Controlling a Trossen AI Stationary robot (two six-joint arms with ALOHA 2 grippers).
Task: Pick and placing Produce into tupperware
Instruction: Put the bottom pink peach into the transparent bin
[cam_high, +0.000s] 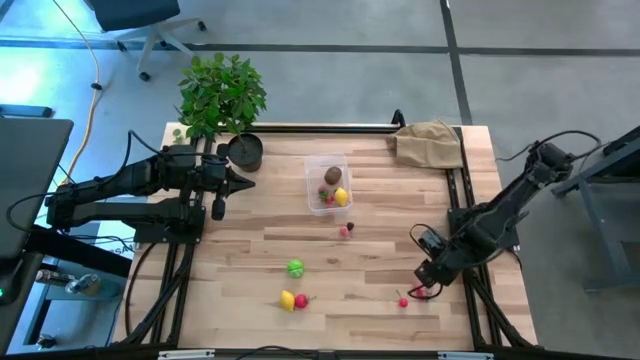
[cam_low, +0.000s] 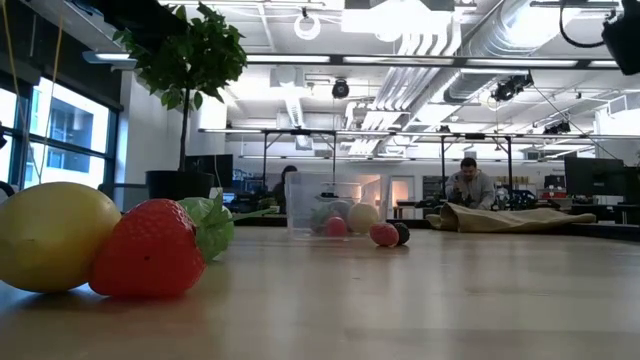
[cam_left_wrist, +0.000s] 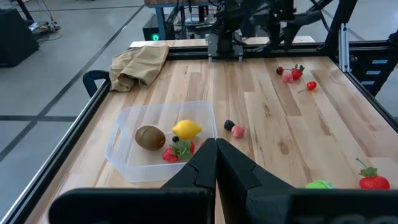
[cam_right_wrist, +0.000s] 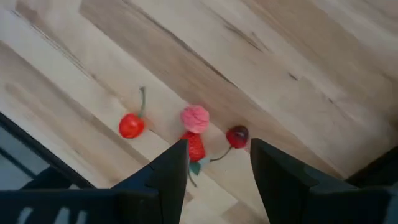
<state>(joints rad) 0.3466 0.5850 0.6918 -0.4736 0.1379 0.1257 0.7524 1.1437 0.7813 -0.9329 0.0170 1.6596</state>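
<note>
The clear tupperware sits at the table's middle back, holding a brown kiwi, a yellow lemon and a strawberry. More produce lies loose on the wood: a pink and a dark berry, a green round one, and a lemon with a strawberry. My right gripper points down, open, over a small cluster near the right front: a strawberry, a pink raspberry and a dark cherry. A red cherry lies beside them. My left gripper waits shut left of the tupperware.
A potted plant in a black pot stands at the back left. A tan cloth lies at the back right. Black rails run along the table's right edge. A person sits in the room beyond.
</note>
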